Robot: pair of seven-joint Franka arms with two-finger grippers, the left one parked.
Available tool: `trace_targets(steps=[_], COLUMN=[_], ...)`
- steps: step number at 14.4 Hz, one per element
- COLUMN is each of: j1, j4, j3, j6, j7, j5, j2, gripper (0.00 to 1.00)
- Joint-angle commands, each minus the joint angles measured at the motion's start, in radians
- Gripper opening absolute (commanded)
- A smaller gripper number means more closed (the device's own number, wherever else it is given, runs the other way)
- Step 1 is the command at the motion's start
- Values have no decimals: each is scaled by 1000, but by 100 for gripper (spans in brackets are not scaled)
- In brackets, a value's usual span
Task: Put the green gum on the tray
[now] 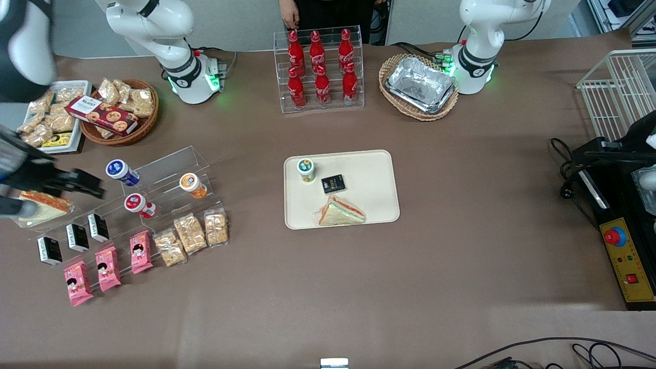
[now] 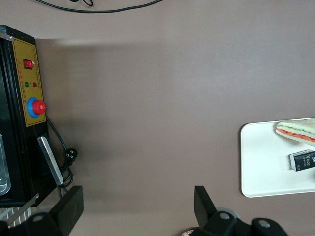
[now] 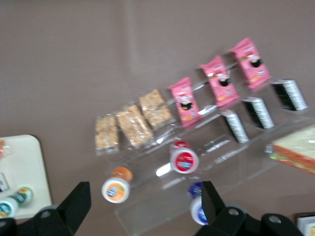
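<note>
Green gum [image 1: 306, 169] is seen upright on the cream tray [image 1: 376, 169], well apart from the jaws | gripper [image 3: 142, 206] empty, fingers apart, above the acrylic rack [image 1: 169, 177] | placement judged done.

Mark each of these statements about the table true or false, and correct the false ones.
1. The green gum stands on the tray. True.
2. The end effector holds the green gum. False: it is open and empty, above the clear rack toward the working arm's end of the table.
3. A sandwich and a small black box also lie on the tray. True.
4. The orange gum is on the tray. False: it sits on the clear rack.
5. The green gum lies on its side. False: it stands upright, cap up.
</note>
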Motion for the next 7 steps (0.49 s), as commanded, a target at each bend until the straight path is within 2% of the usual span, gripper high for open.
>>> trace_targets(steps=[1,5,7], j1=[10,16,18], j4=[-25,-96,-193], j3=[-35,-44,-44], j6=[-76,-67,-50], j7=[-59,-52,-49], j5=[-20,-13,-10], j2=[-74,-129,-207], gripper=[100,100,100])
